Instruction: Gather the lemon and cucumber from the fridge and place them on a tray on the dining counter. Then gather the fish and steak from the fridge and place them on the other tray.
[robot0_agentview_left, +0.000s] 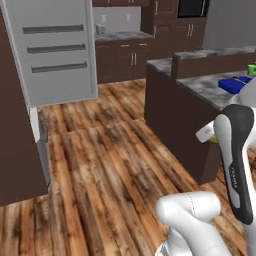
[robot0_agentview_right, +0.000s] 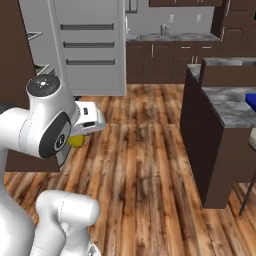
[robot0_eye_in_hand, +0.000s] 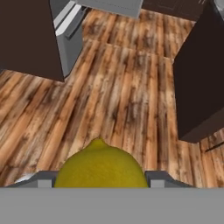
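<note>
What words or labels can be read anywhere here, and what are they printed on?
"FRANKA": small pale letters running lengthwise down the dark band of the robot arm, in the left base view; faint, only just readable.
The fridge door, the blue tray on the dining counter, the lemon in the hand and the cabinets carry no lettering that can be made out.

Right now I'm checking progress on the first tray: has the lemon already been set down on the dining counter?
No: the lemon sits between the fingers of the hand, above the wooden floor.
</note>
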